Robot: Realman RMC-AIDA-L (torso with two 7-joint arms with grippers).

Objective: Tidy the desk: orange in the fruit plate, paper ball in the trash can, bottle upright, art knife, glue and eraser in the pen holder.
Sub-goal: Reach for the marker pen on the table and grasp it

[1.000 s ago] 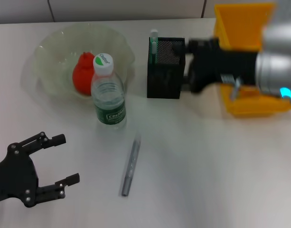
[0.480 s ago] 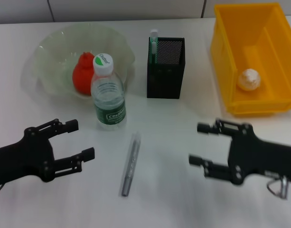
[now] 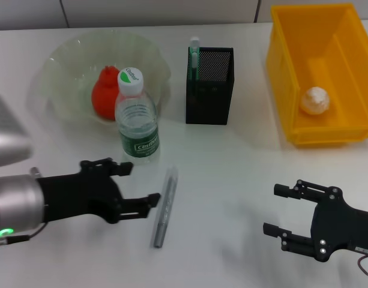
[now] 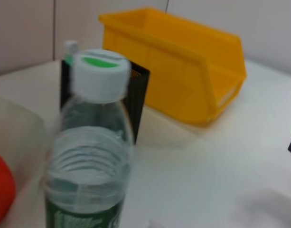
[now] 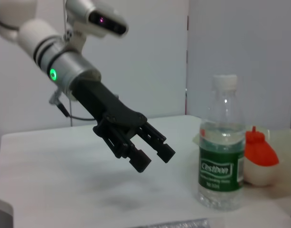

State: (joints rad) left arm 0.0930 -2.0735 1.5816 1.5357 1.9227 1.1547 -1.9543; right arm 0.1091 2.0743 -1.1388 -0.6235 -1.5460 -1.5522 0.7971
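Note:
The grey art knife [image 3: 164, 207] lies flat on the table in front of the bottle. My left gripper [image 3: 141, 183] is open just left of the knife, without touching it; the right wrist view shows the same gripper [image 5: 154, 157] from the side. My right gripper [image 3: 274, 210] hangs open at the front right with nothing in it. The bottle [image 3: 137, 117] stands upright by the fruit plate [image 3: 69, 48], which holds the orange [image 3: 104, 93]. The paper ball [image 3: 314, 100] lies in the yellow trash can [image 3: 280, 60]. A slim green-and-white stick [image 3: 194, 51] stands in the black pen holder [image 3: 209, 84]; I cannot tell if it is the glue. The eraser is out of view.
In the left wrist view the bottle [image 4: 93, 156] fills the foreground, with the pen holder [image 4: 138, 99] and trash can [image 4: 183, 80] behind it. Bare table lies between the two grippers and in front of the pen holder.
The right arm withdrew from the pen holder to the front right. The left gripper slid right, up to the art knife.

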